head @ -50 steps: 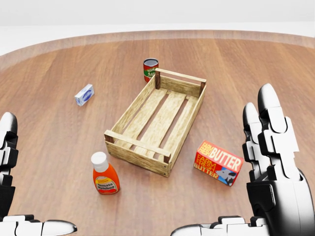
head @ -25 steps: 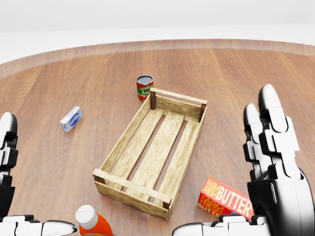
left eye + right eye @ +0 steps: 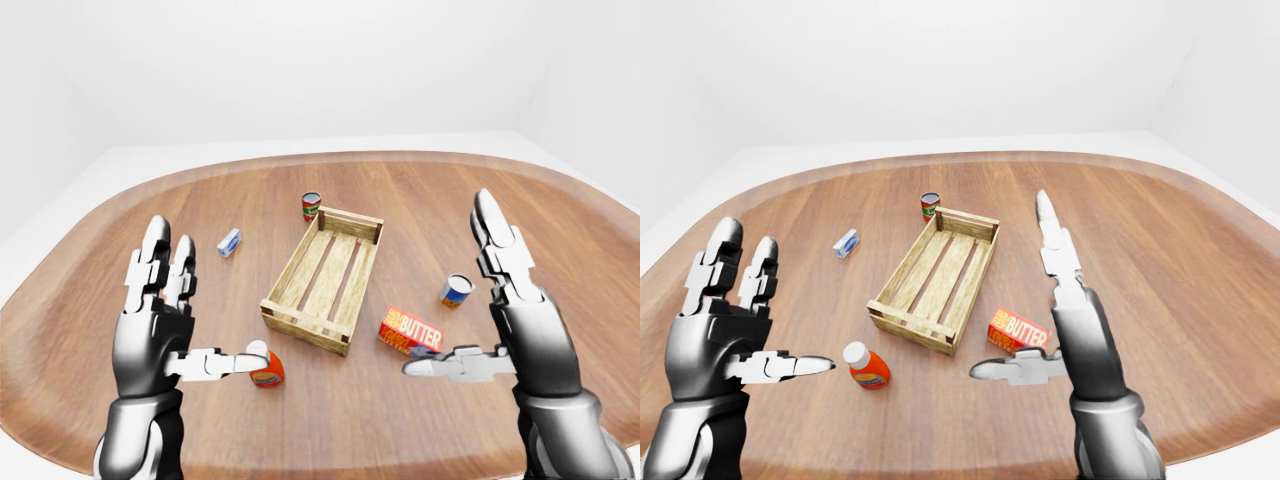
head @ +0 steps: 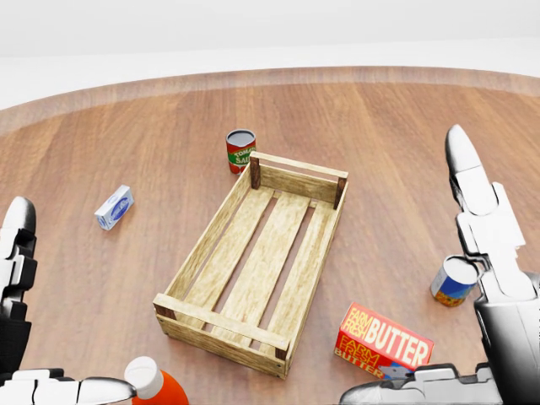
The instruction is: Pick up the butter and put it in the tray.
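While both hands are raised above the wooden table (image 3: 560,230), each holds nothing. Right hand (image 3: 500,310): fingers straight up, thumb stretched sideways toward the left of the left-eye view, fully spread. Left hand (image 3: 160,320): likewise spread, fingers up, thumb pointing toward the right hand. Butter box (image 4: 384,340): lying flat on the table just beside the right thumb, toward the left hand, apart from the fingers. Tray (image 4: 257,261), a slatted wooden crate: between the two hands, just beyond the butter, not touching it. Ketchup bottle (image 3: 866,365): standing near the left thumb tip. Blue can (image 4: 454,280): just beside the right fingers. Red can (image 4: 240,151): beyond the tray's far end. Small blue-and-white box (image 4: 114,207): beyond the left hand.
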